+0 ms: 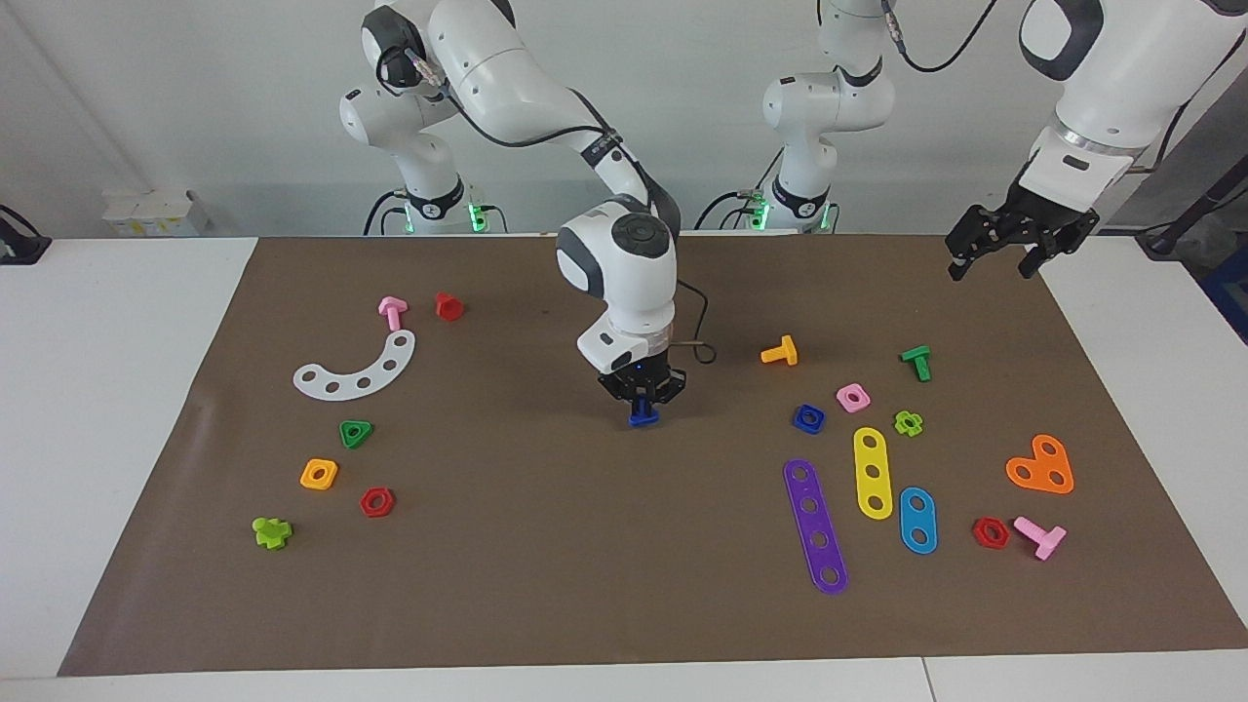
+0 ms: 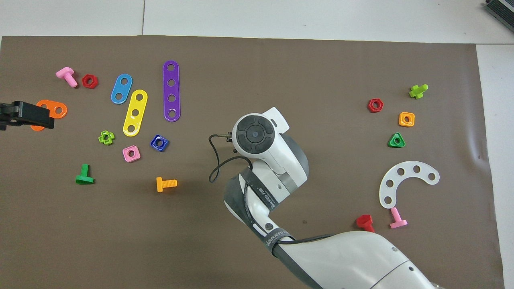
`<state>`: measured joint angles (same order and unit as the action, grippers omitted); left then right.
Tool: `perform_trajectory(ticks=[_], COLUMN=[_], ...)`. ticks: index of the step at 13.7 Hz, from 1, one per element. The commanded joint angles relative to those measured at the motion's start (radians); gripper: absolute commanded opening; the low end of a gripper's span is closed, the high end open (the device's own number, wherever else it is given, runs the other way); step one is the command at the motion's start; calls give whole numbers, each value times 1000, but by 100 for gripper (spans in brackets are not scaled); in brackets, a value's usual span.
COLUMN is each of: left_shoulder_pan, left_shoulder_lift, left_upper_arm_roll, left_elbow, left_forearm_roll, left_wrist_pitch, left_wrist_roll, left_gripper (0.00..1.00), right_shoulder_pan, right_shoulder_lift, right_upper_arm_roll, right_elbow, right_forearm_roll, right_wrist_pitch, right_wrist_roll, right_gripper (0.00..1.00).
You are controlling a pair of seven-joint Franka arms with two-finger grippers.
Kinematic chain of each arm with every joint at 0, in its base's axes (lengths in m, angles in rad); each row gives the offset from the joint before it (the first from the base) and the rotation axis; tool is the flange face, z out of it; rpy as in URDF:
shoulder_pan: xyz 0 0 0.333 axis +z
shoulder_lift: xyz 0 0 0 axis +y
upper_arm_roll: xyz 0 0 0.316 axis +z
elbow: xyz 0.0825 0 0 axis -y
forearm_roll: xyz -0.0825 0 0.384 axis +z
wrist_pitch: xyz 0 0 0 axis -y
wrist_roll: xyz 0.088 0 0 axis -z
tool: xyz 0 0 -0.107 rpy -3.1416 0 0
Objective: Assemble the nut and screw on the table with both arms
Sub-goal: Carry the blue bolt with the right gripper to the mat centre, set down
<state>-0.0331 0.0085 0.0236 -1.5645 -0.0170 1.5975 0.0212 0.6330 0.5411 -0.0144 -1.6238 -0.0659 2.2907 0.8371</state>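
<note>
The dark blue screw [image 1: 643, 417] hangs head down just above the middle of the brown mat [image 1: 585, 565] on the table, with my right gripper [image 1: 642, 402] shut on its shaft. In the overhead view the right arm's wrist [image 2: 253, 135] covers both. The dark blue square nut [image 1: 807, 418] [image 2: 159, 142] lies flat on the mat toward the left arm's end, apart from the screw. My left gripper [image 1: 993, 258] [image 2: 25, 114] waits open in the air over the mat's edge at that end, holding nothing.
Around the nut lie a pink nut [image 1: 852, 397], an orange screw [image 1: 780, 352], a green screw [image 1: 916, 362], a purple strip [image 1: 815, 526] and a yellow strip [image 1: 873, 472]. Toward the right arm's end lie a white curved strip [image 1: 357, 369] and several small nuts.
</note>
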Motion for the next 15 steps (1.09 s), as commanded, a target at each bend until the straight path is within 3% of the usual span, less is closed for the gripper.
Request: perform_trajectory(ticks=[1, 2, 3, 4, 7, 11, 15], left_shoulder_pan=[-2, -2, -2, -2, -21, -10, -11], left_shoulder_lift=[-31, -31, -31, -31, -33, -33, -50], left_upper_arm_roll=[3, 3, 3, 1, -28, -27, -27], left_elbow=[-40, -40, -40, -40, -42, -42, -74], left_forearm_roll=[11, 11, 11, 11, 11, 11, 11], left_wrist_pitch=[25, 25, 25, 24, 24, 19, 21], left_wrist_roll=[0, 0, 0, -6, -1, -6, 8], left_gripper=[100, 100, 100, 100, 100, 100, 100], right_shoulder_pan=[2, 1, 0, 2, -10, -122, -278], right_shoulder_lift=[-10, -10, -10, -12, -36, -225, -347], right_upper_arm_roll=[-1, -1, -1, -1, -2, -2, -2], right_elbow=[-39, -50, -53, -47, -28, -36, -36], right_forearm_roll=[-25, -26, -25, -25, -11, 3, 9], right_wrist_pitch=[47, 52, 52, 47, 32, -78, -207], right_wrist_roll=[46, 46, 51, 62, 77, 60, -142], right_gripper=[0, 0, 40, 99, 100, 100, 100])
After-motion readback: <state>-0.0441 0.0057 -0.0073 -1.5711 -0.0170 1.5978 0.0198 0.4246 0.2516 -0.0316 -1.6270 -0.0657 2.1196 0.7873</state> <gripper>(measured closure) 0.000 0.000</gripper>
